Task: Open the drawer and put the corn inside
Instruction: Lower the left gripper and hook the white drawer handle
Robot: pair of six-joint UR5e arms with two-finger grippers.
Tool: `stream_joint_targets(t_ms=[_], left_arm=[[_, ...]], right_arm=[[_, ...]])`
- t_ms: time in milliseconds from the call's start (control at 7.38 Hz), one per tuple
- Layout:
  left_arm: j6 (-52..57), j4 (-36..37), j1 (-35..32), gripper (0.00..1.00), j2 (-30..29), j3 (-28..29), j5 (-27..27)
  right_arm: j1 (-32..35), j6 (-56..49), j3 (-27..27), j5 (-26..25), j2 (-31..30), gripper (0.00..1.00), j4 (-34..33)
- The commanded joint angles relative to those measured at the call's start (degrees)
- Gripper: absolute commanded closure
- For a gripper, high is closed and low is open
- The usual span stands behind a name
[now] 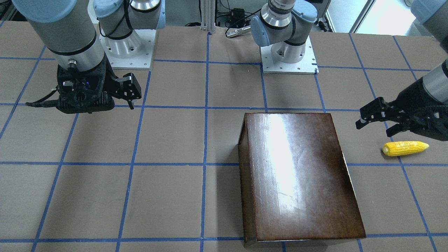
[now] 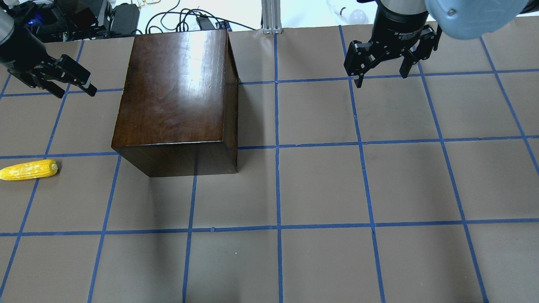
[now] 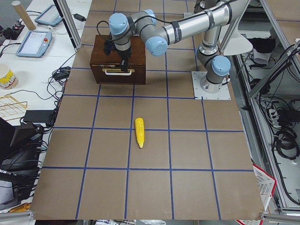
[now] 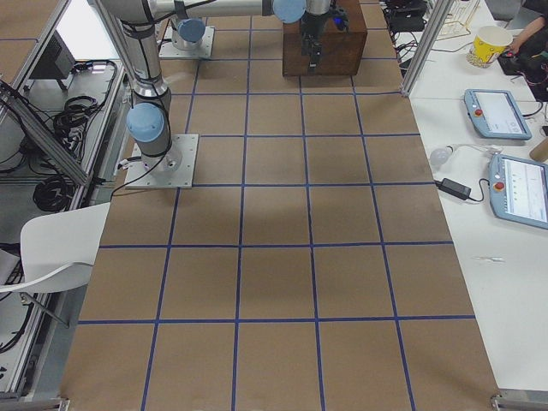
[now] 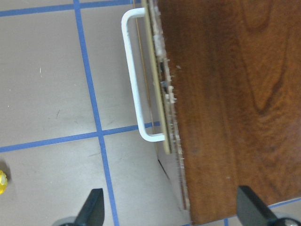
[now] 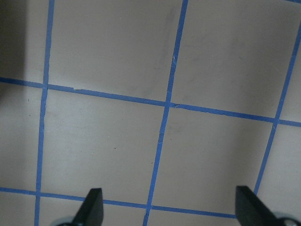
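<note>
The dark-brown wooden box (image 2: 177,92) stands on the table, left of the middle in the overhead view. Its drawer is shut; the front panel with a white handle (image 5: 134,80) faces the table's left end and also shows in the exterior left view (image 3: 117,72). The yellow corn (image 2: 28,169) lies on the table apart from the box, also in the front-facing view (image 1: 405,148). My left gripper (image 2: 76,90) is open and empty, above the drawer's front edge (image 5: 171,209). My right gripper (image 2: 382,79) is open and empty, far right of the box, over bare table (image 6: 171,209).
The table is brown paper with a grid of blue tape lines. The two arm bases (image 1: 126,49) (image 1: 288,56) stand at the robot's side. Cables (image 2: 177,21) lie beyond the far edge. Teach pendants (image 4: 497,111) lie on the side bench.
</note>
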Motion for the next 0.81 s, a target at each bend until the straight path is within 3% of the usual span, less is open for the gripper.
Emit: stream_joint_targets(t_ms=[0,136,678], left_arm=[[-0.2,2.0,1.7,0.0,-5.1,0.2,-3.0],[-1.0,2.1,1.8,0.0,-6.8,-0.2,-7.4],[-0.8,2.5,1.5,0.0,-10.2,0.3,-7.7]], right_arm=[[0.0,0.0,0.0,0.0,0.0,0.0,0.0],[0.0,0.0,0.0,0.0,0.0,0.0,0.0],[0.0,0.0,0.0,0.0,0.0,0.0,0.0]])
